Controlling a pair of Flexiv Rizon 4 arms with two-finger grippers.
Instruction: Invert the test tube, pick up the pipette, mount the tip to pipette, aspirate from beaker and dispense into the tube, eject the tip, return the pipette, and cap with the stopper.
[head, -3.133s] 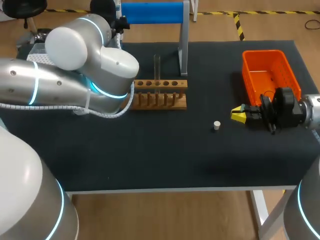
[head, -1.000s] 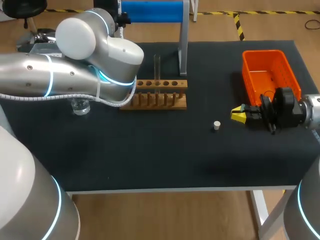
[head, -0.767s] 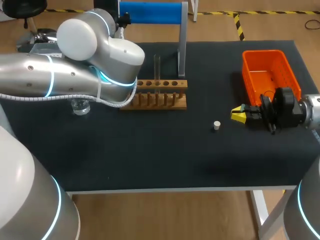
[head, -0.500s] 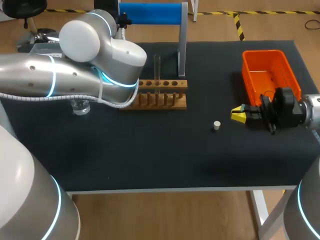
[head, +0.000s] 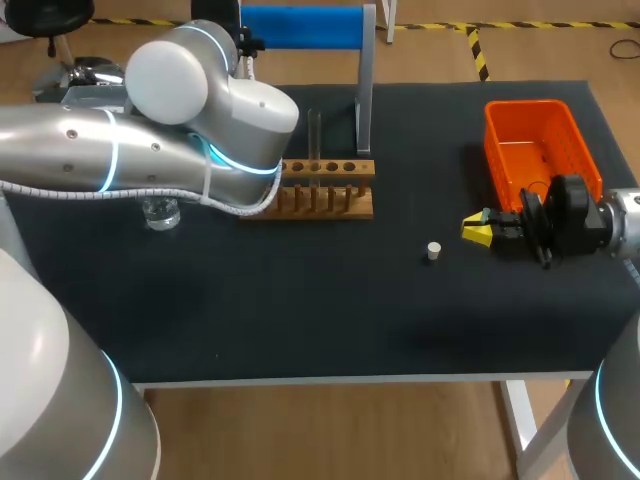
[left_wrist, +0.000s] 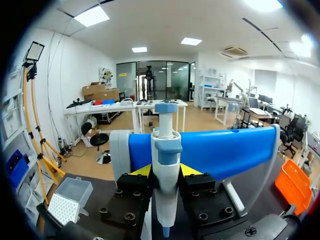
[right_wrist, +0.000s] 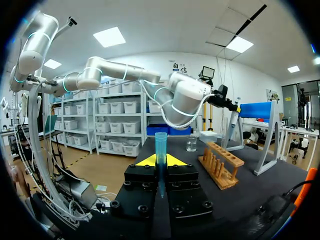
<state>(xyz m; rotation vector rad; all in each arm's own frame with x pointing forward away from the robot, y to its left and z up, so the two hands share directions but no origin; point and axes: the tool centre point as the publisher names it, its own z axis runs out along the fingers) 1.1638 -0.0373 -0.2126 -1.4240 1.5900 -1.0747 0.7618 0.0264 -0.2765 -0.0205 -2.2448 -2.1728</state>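
The white and blue pipette (left_wrist: 165, 170) hangs at the blue bar of its stand (left_wrist: 225, 150), and my left gripper (left_wrist: 166, 174) is shut on its body at the table's back left. The left arm's big elbow (head: 200, 100) partly hides that gripper in the head view. A clear test tube (head: 314, 138) stands upright in the wooden rack (head: 320, 190). The beaker (head: 160, 212) sits left of the rack. A small white stopper (head: 433, 251) lies on the mat. Just right of it, my right gripper (head: 478, 231) is shut on a blue translucent tip (right_wrist: 160, 145).
An orange bin (head: 540, 150) stands at the back right, just behind the right gripper. A tip box (left_wrist: 67, 200) sits at the back left beside the stand. The stand's metal post (head: 366, 90) rises right behind the rack.
The left arm has edged a little to the right at the stand, and its fingers have come together onto the pipette. The right arm has kept still with the blue tip.
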